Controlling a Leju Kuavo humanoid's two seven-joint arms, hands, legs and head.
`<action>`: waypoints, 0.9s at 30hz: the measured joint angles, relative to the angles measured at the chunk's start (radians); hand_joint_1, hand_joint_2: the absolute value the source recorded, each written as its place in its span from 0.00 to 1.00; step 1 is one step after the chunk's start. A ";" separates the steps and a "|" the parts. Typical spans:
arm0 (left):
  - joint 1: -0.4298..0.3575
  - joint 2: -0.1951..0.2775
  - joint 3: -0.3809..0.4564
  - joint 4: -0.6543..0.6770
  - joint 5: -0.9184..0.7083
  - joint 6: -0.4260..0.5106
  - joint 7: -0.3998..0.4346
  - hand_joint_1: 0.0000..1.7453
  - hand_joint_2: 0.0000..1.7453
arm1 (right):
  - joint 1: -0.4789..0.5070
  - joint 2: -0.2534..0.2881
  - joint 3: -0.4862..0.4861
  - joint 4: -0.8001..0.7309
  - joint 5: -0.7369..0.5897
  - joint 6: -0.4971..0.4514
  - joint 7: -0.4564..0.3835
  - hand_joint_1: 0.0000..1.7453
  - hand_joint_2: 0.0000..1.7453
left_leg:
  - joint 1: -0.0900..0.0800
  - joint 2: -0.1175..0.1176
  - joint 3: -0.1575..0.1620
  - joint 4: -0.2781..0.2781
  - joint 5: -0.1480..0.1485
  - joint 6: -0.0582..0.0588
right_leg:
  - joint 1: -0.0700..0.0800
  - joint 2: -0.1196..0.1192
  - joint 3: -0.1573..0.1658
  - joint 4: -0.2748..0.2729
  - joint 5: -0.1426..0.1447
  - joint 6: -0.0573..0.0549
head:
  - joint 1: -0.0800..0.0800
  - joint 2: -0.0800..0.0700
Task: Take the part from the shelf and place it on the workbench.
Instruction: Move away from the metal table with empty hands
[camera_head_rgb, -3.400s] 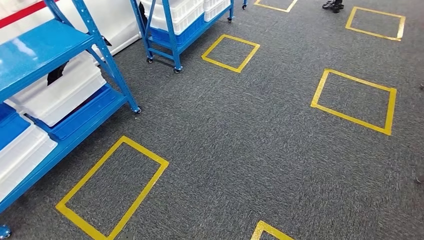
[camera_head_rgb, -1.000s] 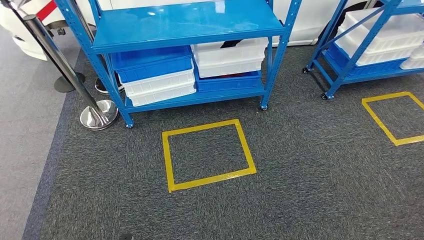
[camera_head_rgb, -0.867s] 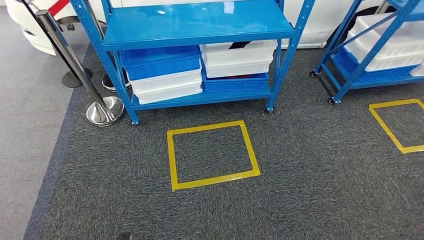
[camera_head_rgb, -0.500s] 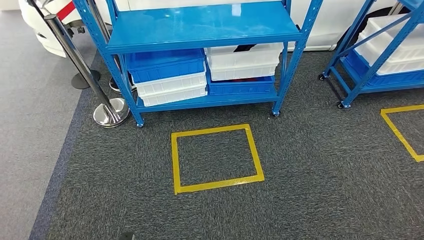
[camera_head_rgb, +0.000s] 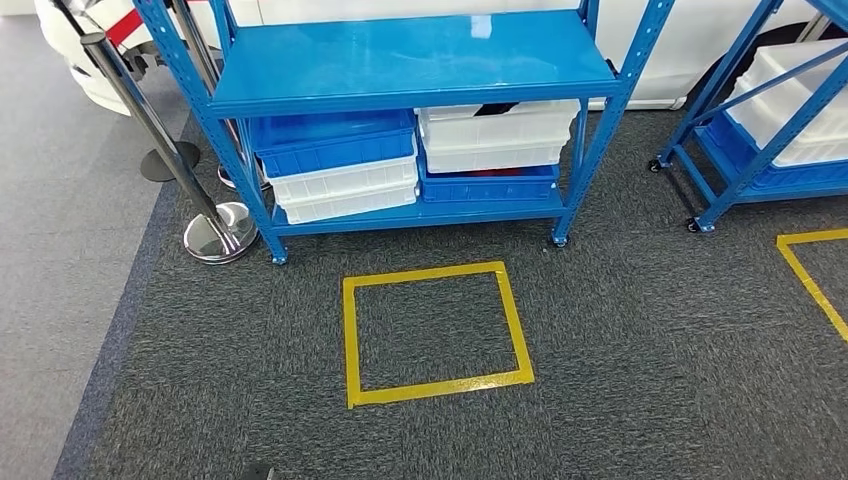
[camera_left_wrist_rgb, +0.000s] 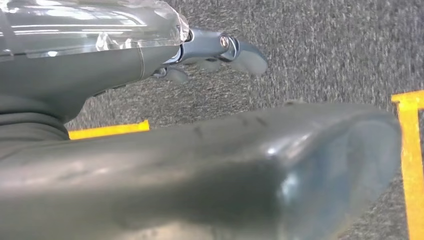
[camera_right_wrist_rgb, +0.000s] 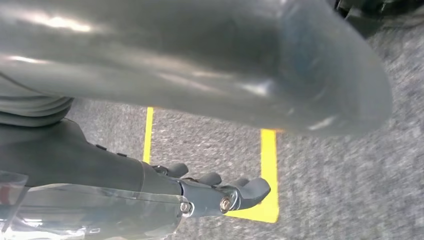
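A blue metal shelf (camera_head_rgb: 410, 60) on castors stands straight ahead in the head view. Its upper board is bare. On the lower board a blue bin (camera_head_rgb: 330, 140) sits on white bins (camera_head_rgb: 345, 190), and beside them a white bin (camera_head_rgb: 500, 135) sits on another blue bin (camera_head_rgb: 487, 185). A dark item (camera_head_rgb: 497, 108) peeks out of the top white bin; what it is I cannot tell. My left hand (camera_left_wrist_rgb: 210, 50) hangs over the carpet, holding nothing with its fingers loosely apart. My right hand (camera_right_wrist_rgb: 215, 190) also hangs empty, above yellow tape.
A yellow taped square (camera_head_rgb: 350, 340) marks the dark carpet in front of the shelf. A chrome stanchion (camera_head_rgb: 215, 230) stands at the shelf's left corner. A second blue shelf (camera_head_rgb: 770, 130) with white bins is at the right, with more yellow tape (camera_head_rgb: 810, 270) before it.
The camera has turned from open carpet to face the shelf. Over the last second the shelf and the yellow square have drifted right and down in the picture. Nothing on the shelf moved.
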 joint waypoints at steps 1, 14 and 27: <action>0.000 0.001 0.000 0.000 0.000 0.000 0.000 0.00 0.00 | -0.001 0.000 -0.001 0.000 0.000 0.000 0.000 0.00 0.00 | 0.002 -0.001 0.013 -0.009 -0.005 0.007 | 0.000 0.001 -0.022 0.042 0.010 0.006 | 0.000 0.000; -0.005 0.001 -0.001 0.000 0.003 -0.006 -0.002 0.00 0.00 | 0.014 -0.003 -0.004 0.002 0.053 0.000 0.029 0.00 0.00 | 0.002 -0.058 0.175 -0.024 -0.129 -0.010 | 0.004 0.055 -0.230 0.019 0.151 -0.013 | 0.000 0.000; 0.010 0.008 -0.001 0.001 0.003 -0.009 -0.004 0.00 0.00 | 0.011 -0.002 0.005 0.004 0.054 0.004 0.036 0.00 0.00 | -0.010 0.056 -0.047 0.056 -0.029 0.000 | 0.013 -0.054 -0.027 -0.004 -0.006 -0.032 | 0.000 0.000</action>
